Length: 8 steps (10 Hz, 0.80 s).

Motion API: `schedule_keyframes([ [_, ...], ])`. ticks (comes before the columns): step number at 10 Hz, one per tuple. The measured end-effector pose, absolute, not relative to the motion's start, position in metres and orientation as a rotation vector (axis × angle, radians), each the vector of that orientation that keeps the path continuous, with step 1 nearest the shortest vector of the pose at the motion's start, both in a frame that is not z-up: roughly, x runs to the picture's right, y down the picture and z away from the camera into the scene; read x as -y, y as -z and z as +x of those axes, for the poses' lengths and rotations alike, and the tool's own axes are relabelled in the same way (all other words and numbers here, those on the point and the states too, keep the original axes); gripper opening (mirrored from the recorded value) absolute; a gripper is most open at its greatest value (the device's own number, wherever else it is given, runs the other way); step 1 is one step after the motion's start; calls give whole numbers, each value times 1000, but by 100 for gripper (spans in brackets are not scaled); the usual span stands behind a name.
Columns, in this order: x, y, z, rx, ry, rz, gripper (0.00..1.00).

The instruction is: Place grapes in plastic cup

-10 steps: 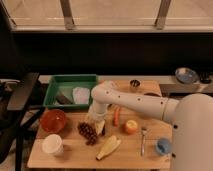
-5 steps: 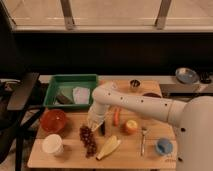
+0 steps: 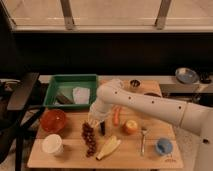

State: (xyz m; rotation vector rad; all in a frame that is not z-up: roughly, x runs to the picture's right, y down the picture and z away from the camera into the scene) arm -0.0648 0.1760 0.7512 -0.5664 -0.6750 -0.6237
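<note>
The grapes (image 3: 89, 139), a long dark reddish bunch, lie on the wooden table (image 3: 75, 159) at front centre, running from the gripper toward the front edge. My gripper (image 3: 98, 125) points down at the bunch's upper end and is shut on it, with a dark finger (image 3: 102, 128) showing beside the top grapes. The white arm reaches in from the right and hides the wrist. The plastic cup (image 3: 163, 146), small and light blue, stands at the front right, well to the right of the grapes and the gripper.
A white mug (image 3: 52, 144) and a red bowl (image 3: 53, 120) stand left of the grapes. A banana (image 3: 109, 146), a carrot (image 3: 117, 116), an orange fruit (image 3: 131, 126) and a fork (image 3: 143, 140) lie between the grapes and the cup. A green tray (image 3: 69, 80) sits behind, a metal cup (image 3: 134, 84) at the back.
The gripper has closed on the upper end of the grapes and risen. More of the bunch now shows stretched toward the front edge. Other things have stayed put.
</note>
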Motion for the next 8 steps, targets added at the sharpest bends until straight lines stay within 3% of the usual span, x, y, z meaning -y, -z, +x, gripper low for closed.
schedule_keyframes([
  [8,-115,-706,7,554,547,-445,5],
])
